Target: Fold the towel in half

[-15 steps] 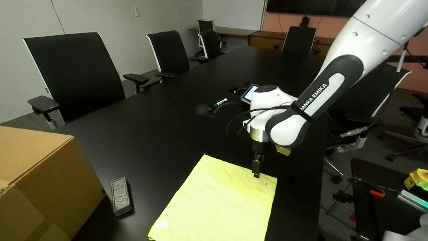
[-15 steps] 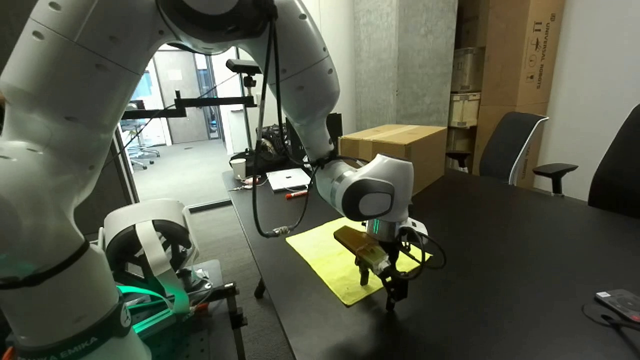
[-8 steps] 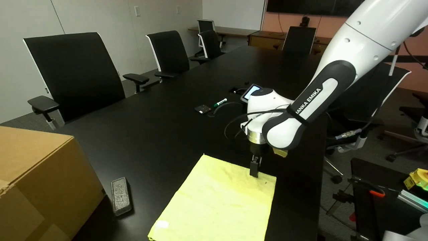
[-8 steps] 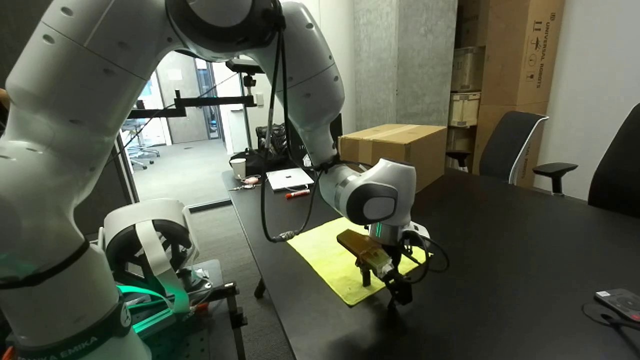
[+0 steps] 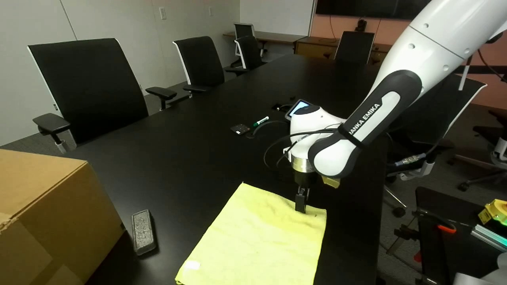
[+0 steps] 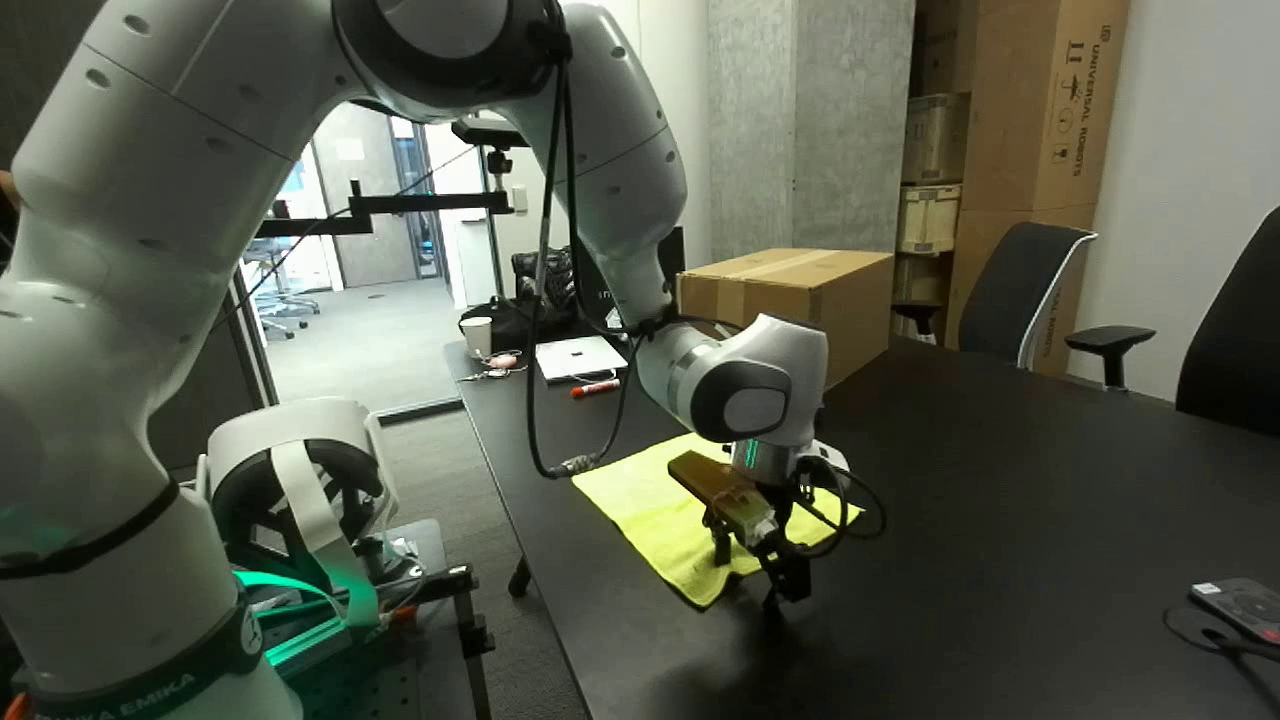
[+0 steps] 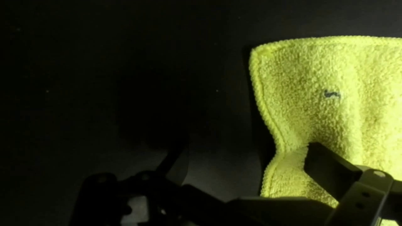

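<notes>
The yellow towel lies spread on the dark table in both exterior views (image 5: 257, 241) (image 6: 640, 500). Its corner with a small dark mark shows in the wrist view (image 7: 289, 84). My gripper (image 7: 245, 150) is open across the towel's edge, also seen in an exterior view (image 6: 746, 583). One finger (image 7: 328, 169) presses on the towel just inside the edge. The other finger (image 7: 171, 158) is dark and stands off the towel, over the table. The edge between them is pushed into a bend with shallow wrinkles. In an exterior view (image 5: 301, 204) one finger hides the other.
A cardboard box (image 5: 51, 213) and a grey eraser-like block (image 5: 143, 231) stand beside the towel. A green marker (image 5: 261, 121) and a small screen (image 5: 297, 109) lie farther along the table. A laptop (image 6: 578, 358) and a red marker (image 6: 594, 388) lie beyond the towel.
My gripper has moved slightly down and in over the towel. The towel's edge under it, flat before, is now wrinkled and bent inward. The jaws stay open.
</notes>
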Motion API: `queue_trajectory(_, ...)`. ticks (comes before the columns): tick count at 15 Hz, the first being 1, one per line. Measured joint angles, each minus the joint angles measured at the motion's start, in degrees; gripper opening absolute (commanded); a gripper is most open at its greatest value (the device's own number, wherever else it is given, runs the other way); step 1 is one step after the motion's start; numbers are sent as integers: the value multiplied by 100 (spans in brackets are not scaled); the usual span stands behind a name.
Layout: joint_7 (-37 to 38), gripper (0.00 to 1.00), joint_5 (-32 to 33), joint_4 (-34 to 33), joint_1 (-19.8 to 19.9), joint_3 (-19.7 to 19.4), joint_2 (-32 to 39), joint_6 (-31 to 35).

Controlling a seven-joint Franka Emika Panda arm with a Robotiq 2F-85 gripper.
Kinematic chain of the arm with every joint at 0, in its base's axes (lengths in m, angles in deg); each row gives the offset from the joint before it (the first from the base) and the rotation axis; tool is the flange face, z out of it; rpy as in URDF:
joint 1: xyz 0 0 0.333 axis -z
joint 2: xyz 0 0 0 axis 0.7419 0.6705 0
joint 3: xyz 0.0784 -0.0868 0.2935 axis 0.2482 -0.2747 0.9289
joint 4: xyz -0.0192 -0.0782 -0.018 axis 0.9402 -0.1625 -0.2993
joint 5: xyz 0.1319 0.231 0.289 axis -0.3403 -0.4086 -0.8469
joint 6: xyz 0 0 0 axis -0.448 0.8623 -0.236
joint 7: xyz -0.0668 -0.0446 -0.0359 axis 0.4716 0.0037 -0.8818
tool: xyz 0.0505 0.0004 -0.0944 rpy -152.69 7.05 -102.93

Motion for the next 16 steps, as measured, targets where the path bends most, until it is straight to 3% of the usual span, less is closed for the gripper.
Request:
queue_trajectory(1, 23, 75, -29, -4, 0, 21, 0, -34)
queue_trajectory(3, 57, 68, -64, -8, 0, 58, 0, -122)
queue_trajectory(10, 131, 14, -65, -41, -26, 118, 0, -561)
queue_trajectory(14, 129, 4, -65, -145, -26, 118, -3, -951)
queue_trajectory(16, 129, 9, -43, -237, -26, 114, -6, -1229)
